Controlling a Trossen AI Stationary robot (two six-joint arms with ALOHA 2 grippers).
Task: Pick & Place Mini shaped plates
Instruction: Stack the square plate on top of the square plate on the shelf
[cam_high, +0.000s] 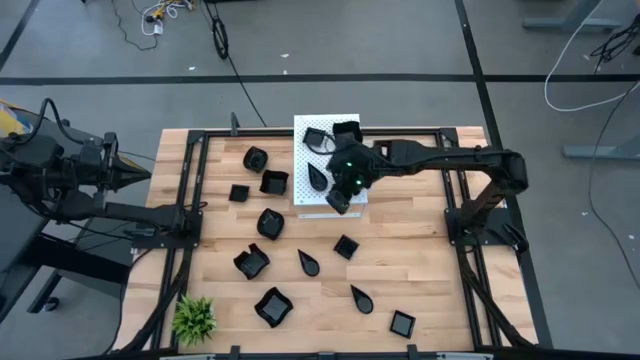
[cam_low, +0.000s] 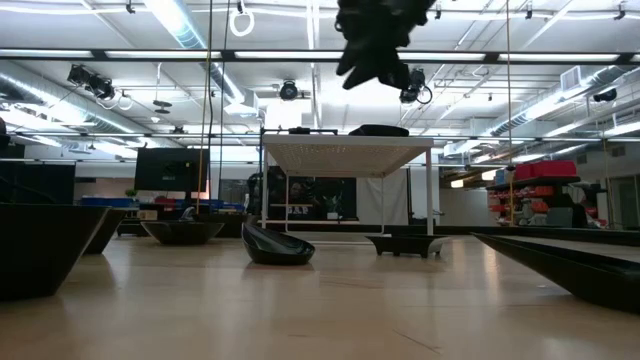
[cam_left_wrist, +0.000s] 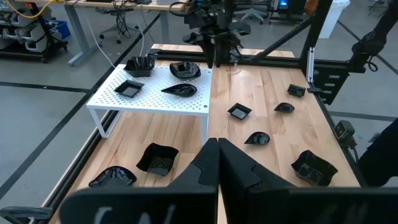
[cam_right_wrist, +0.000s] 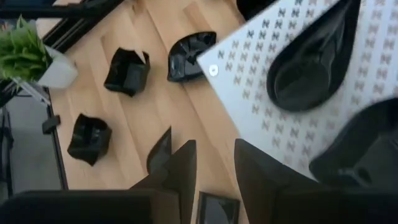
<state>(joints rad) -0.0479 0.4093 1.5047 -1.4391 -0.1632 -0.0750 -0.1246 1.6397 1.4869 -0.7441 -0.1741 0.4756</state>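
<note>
Several glossy black mini shaped plates (cam_high: 269, 223) dot pale wood; right hand (cam_high: 340, 203) parted, empty.

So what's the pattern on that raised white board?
The white board is covered in a regular grid of small holes, seen best in the left wrist view.

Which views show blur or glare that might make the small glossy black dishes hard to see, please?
Right wrist view: soft throughout, the black teardrop dish on the white perforated board smeared. Low view: near dishes are dark silhouettes against bright ceiling lights. High and left wrist views: evenly lit, sharp.
</note>
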